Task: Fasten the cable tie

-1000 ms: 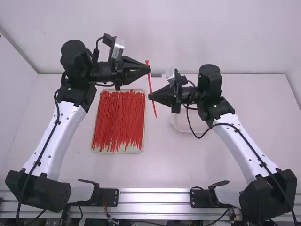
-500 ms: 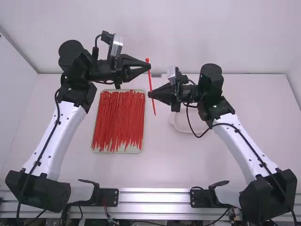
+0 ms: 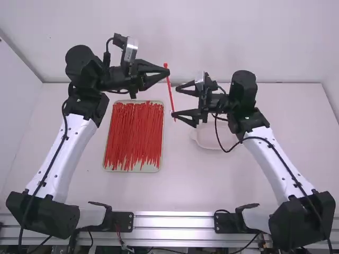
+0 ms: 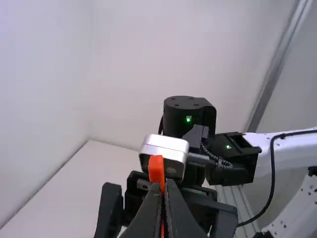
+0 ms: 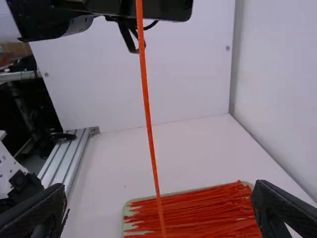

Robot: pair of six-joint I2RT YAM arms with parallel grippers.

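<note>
A single red cable tie (image 3: 170, 94) hangs upright in the air above the table's back middle. My left gripper (image 3: 165, 76) is shut on it near its upper end; the tie's head (image 4: 156, 169) sticks up between the shut fingers. The tie's strap (image 5: 147, 119) runs down in front of the right wrist camera. My right gripper (image 3: 181, 100) stands wide open just right of the tie's lower half, its fingers (image 3: 183, 112) apart from the strap and nothing between them.
A tray (image 3: 161, 166) holding several red cable ties (image 3: 134, 135) lies on the table left of the middle, below the left gripper. A white bowl-like container (image 3: 209, 142) sits under the right arm's wrist.
My right gripper, shut on the tie's middle before, has opened wide and drawn back to the right. The left gripper still holds the tie near its top.
</note>
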